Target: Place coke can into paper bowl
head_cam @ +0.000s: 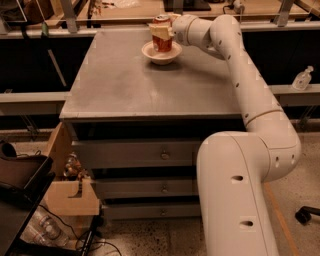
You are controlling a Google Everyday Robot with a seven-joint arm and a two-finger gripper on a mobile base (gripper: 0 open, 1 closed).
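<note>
The red coke can (162,42) with a silver top is held upright in the off-white paper bowl (161,54) at the far middle of the grey table (150,80). My gripper (162,31) reaches in from the right and its pale fingers are around the can's upper part. The can's base is inside the bowl; the bowl's wall hides whether it touches the bottom.
A wooden counter with cluttered items runs behind the table (150,7). A clear bottle (301,79) stands on the ledge at right. An open cardboard box (70,190) and a dark bin (22,172) sit on the floor at left, beside the table's drawers (162,156).
</note>
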